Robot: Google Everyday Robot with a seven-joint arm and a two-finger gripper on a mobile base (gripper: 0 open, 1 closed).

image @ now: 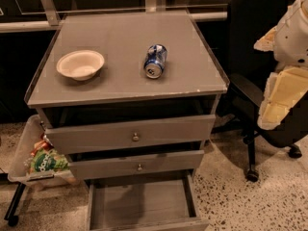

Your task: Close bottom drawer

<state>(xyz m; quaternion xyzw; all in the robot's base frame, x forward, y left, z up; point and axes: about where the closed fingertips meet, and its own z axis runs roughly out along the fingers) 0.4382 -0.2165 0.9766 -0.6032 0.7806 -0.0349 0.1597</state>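
The bottom drawer point(139, 203) of the grey cabinet is pulled far out, and its flat grey inner floor is bare. Its slim front panel point(149, 224) runs along the bottom edge of the view, with the knob cut off from sight. My gripper point(276, 100), white and cream, hangs at the right edge of the view. It is higher than the cabinet top, well to the right of the cabinet and above the bottom drawer, and it touches nothing.
The top drawer point(135, 134) and middle drawer point(139, 166) stand slightly out. A white bowl point(80, 64) and a blue can lying on its side point(155, 60) are on the cabinet top. A black office chair point(255, 57) stands at the right. A tray with snack bags point(33, 158) stands at the left.
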